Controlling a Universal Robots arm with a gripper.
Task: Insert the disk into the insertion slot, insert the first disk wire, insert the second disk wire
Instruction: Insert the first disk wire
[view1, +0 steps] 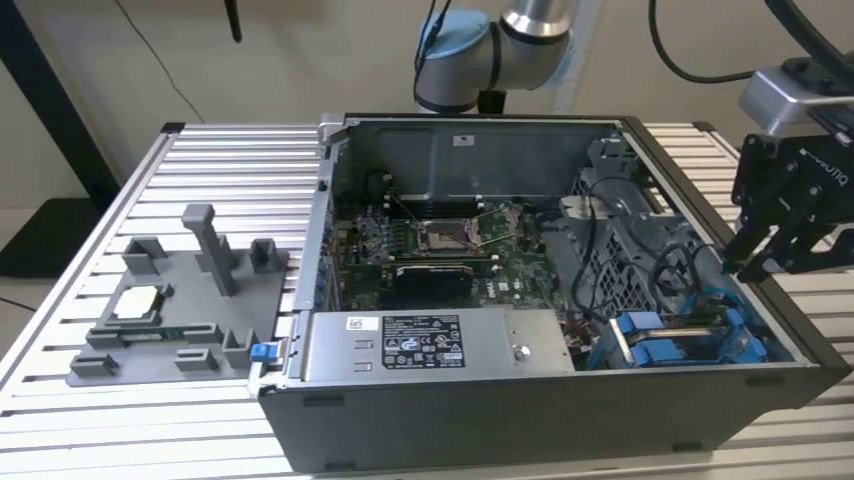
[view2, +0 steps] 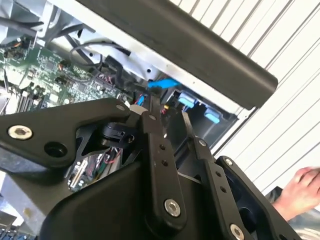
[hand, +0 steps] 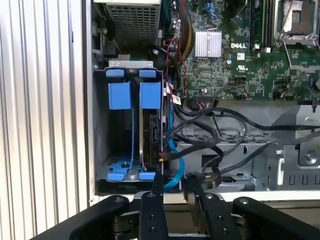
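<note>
The disk (hand: 151, 137) stands on edge inside the insertion slot (hand: 131, 65), its blue carrier tab (hand: 150, 95) beside a second blue tab. In the exterior view the slot (view1: 681, 335) shows as blue clips in the case's near corner on that view's right. Black wires (hand: 200, 135) and a blue wire (hand: 173, 155) run past the disk's end; whether any is plugged in I cannot tell. My gripper (hand: 175, 186) hovers just outside the case wall by the slot, open, with nothing between its fingers (hand: 152, 205). It hangs above the case rim (view1: 761, 262), and its fingers (view2: 152, 125) point almost straight down, beside the blue clips (view2: 187, 101).
The open computer case (view1: 561, 400) lies on a slatted table (view1: 227, 170), with the motherboard (view1: 441, 245) and a grey box with a white sticker (view1: 427, 345) inside. A grey fixture (view1: 147, 330) sits at the exterior view's left. A person's hand (view2: 302, 192) rests near the table.
</note>
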